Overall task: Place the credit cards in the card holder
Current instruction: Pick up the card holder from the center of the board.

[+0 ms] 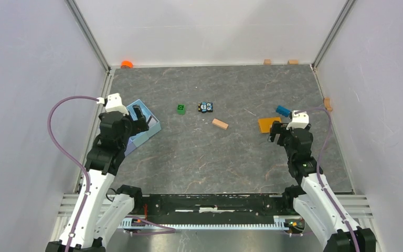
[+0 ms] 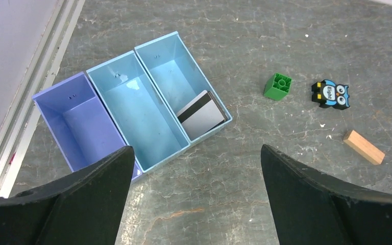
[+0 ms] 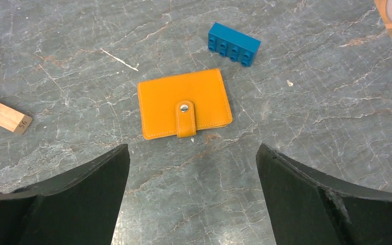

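Cards (image 2: 202, 113) against tray (image 2: 171, 76) wall, holder (image 3: 158, 107) on bare table (image 3: 311, 102)

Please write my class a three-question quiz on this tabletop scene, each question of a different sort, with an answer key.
1. True or false: the flat orange rectangular card holder lies open.
2. Which compartment of the three-part plastic tray holds the thin grey, black-striped credit cards? A: the purple end one. B: the middle one. C: the light blue end one nearest the small green brick.
3. Fill in: the left gripper and the right gripper both stand ____, holding nothing.
Key: 1 false, its strap is snapped shut; 2 C; 3 open.
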You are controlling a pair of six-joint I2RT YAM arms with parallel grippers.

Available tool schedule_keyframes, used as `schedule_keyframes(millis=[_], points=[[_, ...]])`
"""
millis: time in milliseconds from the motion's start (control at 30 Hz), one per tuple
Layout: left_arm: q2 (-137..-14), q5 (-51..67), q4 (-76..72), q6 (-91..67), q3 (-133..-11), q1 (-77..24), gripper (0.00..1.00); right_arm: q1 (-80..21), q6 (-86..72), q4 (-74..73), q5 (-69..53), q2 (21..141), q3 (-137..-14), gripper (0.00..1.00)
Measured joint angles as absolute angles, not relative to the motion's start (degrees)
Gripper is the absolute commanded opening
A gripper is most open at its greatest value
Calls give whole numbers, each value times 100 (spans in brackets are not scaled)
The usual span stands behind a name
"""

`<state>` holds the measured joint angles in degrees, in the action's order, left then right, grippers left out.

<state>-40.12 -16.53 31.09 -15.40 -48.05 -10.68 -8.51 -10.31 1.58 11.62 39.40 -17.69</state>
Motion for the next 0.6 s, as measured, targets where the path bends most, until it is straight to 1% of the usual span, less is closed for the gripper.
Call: schedule_keyframes(millis=[333, 367, 433, 567, 600], points=[[-4095, -1708, 3144, -1538, -4807, -1068, 100, -851, -1085, 158, 1151, 4582, -1826, 99], [-4095, -1704, 3142, -1538, -4807, -1068, 100, -851, -1098, 152, 1140, 4709, -1861, 95], [-4097, -1693, 3144, -1538, -4807, -1068, 100, -849, -1122, 119, 1087, 5019, -1968, 90], [-4112, -1601, 3142, -1535, -4805, -1068, 100, -849, -1153, -99, 906, 5927, -2410, 86], [-4123, -1586, 3144, -1535, -4805, -1068, 100, -849, -1153, -143, 871, 6110, -2497, 83]])
